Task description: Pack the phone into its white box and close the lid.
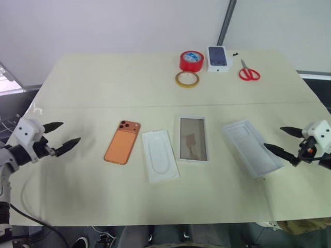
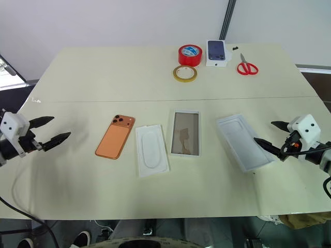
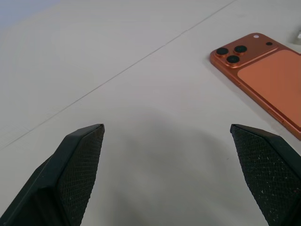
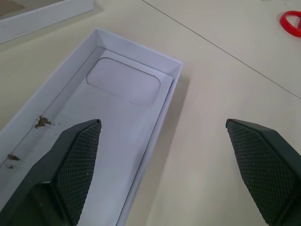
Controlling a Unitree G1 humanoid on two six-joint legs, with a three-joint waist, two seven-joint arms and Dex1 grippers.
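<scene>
Both grippers, left [image 1: 61,135] and right [image 1: 282,139], hang spread and empty at the table's [image 1: 103,82] sides. Nothing is packed yet: lid [image 1: 252,147] lies upturned by the right gripper, box [image 1: 193,138] sits mid-table, phone [image 1: 123,142] well left of it.

- The tabletop [image 1: 103,88] is wide and pale cream, with a thin seam running across it from side to side.
- Behind it stands a plain off-white wall [image 1: 103,26], evenly lit.
- A dark grey upright strip [image 1: 226,23] splits the wall towards the right.
- At the far left edge there is a bright patch [image 1: 8,82], like light on a window or a pale surface.
- Below the tabletop's near edge lies a dark floor [image 2: 67,235] with black cables [image 2: 20,212].
</scene>
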